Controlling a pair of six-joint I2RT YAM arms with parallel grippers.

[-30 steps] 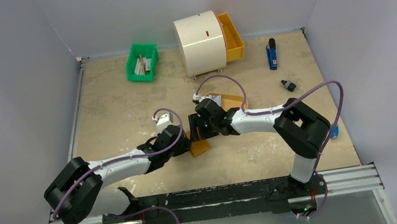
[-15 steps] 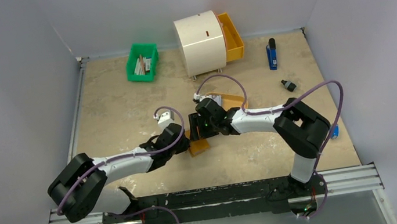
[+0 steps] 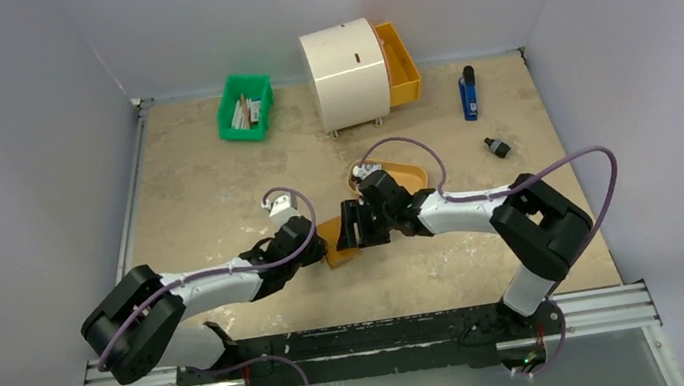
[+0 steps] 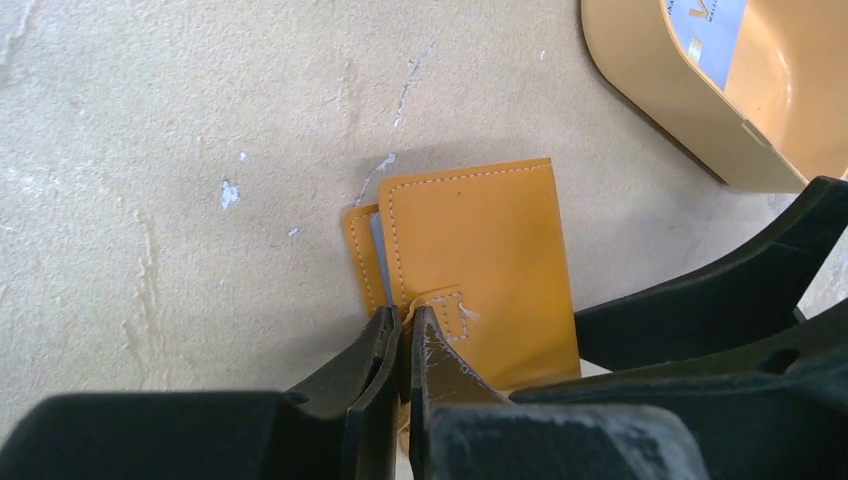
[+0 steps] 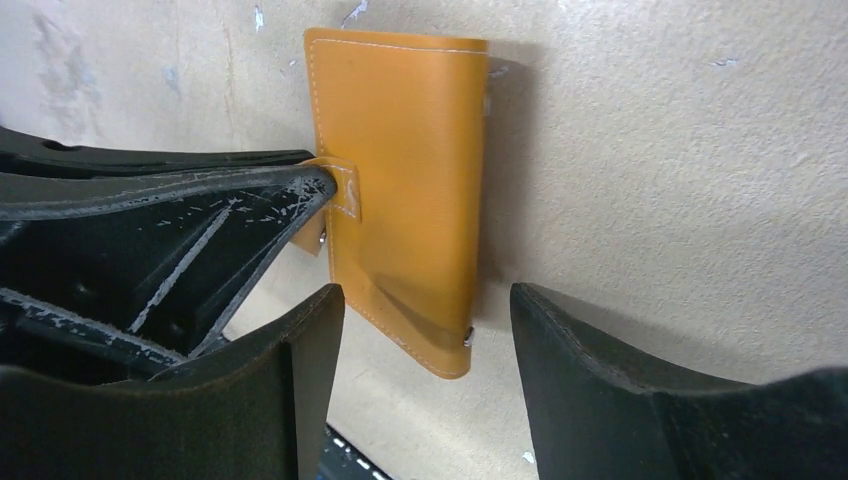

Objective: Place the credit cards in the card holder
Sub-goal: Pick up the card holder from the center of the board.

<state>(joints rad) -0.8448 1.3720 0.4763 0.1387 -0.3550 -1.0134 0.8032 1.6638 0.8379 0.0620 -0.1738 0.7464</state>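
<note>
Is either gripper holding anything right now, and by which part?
The left gripper is shut on the card holder, pinching its small strap tab. The right gripper is open, straddling the holder's end and gripping nothing.

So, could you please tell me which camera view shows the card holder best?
The right wrist view: the card holder shows almost whole, strap included, framed by the open right gripper. The left wrist view hides its near edge behind the left gripper, shut on the strap. The top view shows only an orange sliver.
</note>
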